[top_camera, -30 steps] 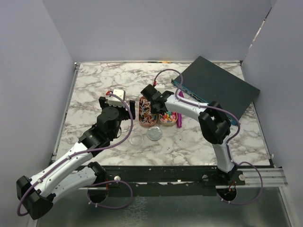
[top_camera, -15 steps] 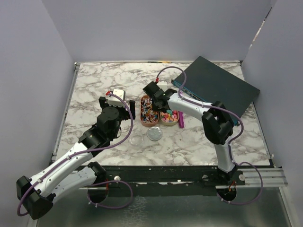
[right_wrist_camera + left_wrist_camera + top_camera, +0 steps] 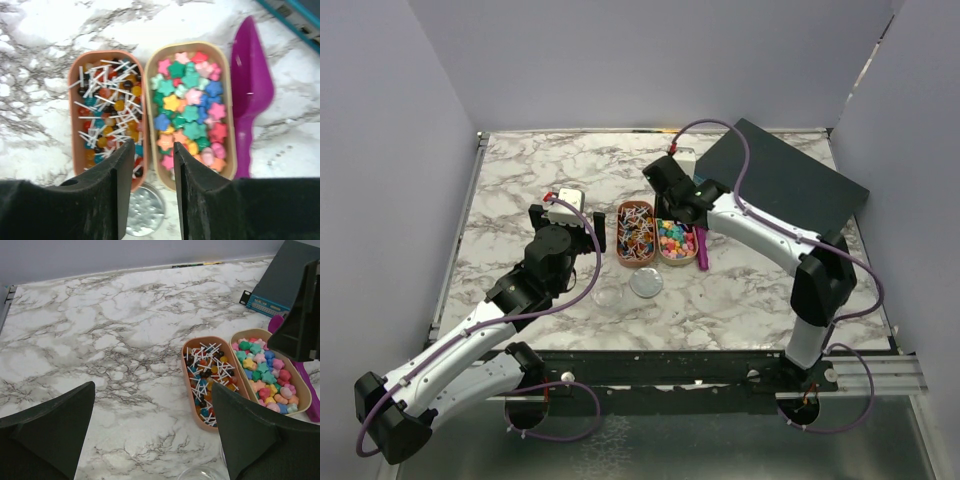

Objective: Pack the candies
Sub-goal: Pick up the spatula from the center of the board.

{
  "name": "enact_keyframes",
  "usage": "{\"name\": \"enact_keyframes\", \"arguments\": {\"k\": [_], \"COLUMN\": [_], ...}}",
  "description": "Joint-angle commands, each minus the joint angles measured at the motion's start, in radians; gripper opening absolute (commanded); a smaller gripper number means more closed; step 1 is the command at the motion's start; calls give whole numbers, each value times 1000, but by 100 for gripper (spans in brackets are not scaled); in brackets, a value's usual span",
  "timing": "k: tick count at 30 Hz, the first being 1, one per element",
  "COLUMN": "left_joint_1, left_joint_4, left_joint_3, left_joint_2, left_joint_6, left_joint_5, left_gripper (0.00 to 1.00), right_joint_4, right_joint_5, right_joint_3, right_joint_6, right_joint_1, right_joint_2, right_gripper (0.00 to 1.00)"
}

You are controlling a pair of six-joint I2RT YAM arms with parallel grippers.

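Many candies: small star-shaped sweets in pink, green, blue, yellow and orange point(image 3: 190, 117). They are heaped in a peach oval plastic tray point(image 3: 190, 45) straight ahead of the right fingers point(image 3: 195, 195). None looks packed yet.
Neighbour tray: a matching peach oval tray point(image 3: 107, 51) of round coloured sweets on white sticks. It lies side by side with the candy tray, ahead of the right fingers and to their left.
Scoop: a purple plastic scoop point(image 3: 250, 90) lies flat on the white marble-patterned table point(image 3: 50, 30). It is just beside the candy tray, out to the right of the right fingers, with its bowl at the far end.
Dish: a small round clear dish point(image 3: 142, 212) shows through the gap between the right fingers, at the trays' near ends.
Right fingers: apart by a narrow slot, with nothing between them and nothing touched. They hover over the seam where the two trays meet.
Left fingers point(image 3: 250, 440): spread wide and empty above bare table, with both trays ahead and to their right.
Step in hand: probably fetching the scoop to ladle stars into the dish.
Doing it well: shift right past the candy tray and widen the slot first. Come down on the scoop's narrow handle rather than its bowl. Keep off the tray rim so nothing spills, and stay clear of the stick sweets.
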State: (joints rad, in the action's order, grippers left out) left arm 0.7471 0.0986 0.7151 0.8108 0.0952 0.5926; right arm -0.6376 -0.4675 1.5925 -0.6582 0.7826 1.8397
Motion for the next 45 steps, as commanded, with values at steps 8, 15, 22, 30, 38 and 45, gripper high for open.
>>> {"name": "enact_keyframes", "arguments": {"k": [8,15,22,30,38,45], "left_joint_1": [-4,-3,-5,-3,-4,-5], "left_joint_4": [-9,-10,-9,-10,-9,-10], "left_joint_3": [-6,-3,-4,-3,-4,-4], "left_joint_2": [0,1,-5,-9,-17,-13], "left_joint_6": [-7,-7,-9,-11,-11,-9], "left_joint_5": [12,11,16,15,17,13], "left_gripper": [99,99,99,99,99,99], "right_joint_4": [-23,-7,-22,-34,-38,-30], "right_joint_5": [-97,-48,-43,-38,-85,-108], "right_joint_3": [-189,-196,-117,-59,-60,-74], "right_joint_6": [90,116,109,116,115,120], "right_joint_1": [-124,-211,-226,-235,-240,-249], "right_joint_2": [-152,-103,5,90,136,155], "right_gripper": [56,63,64,64,61,48]}}
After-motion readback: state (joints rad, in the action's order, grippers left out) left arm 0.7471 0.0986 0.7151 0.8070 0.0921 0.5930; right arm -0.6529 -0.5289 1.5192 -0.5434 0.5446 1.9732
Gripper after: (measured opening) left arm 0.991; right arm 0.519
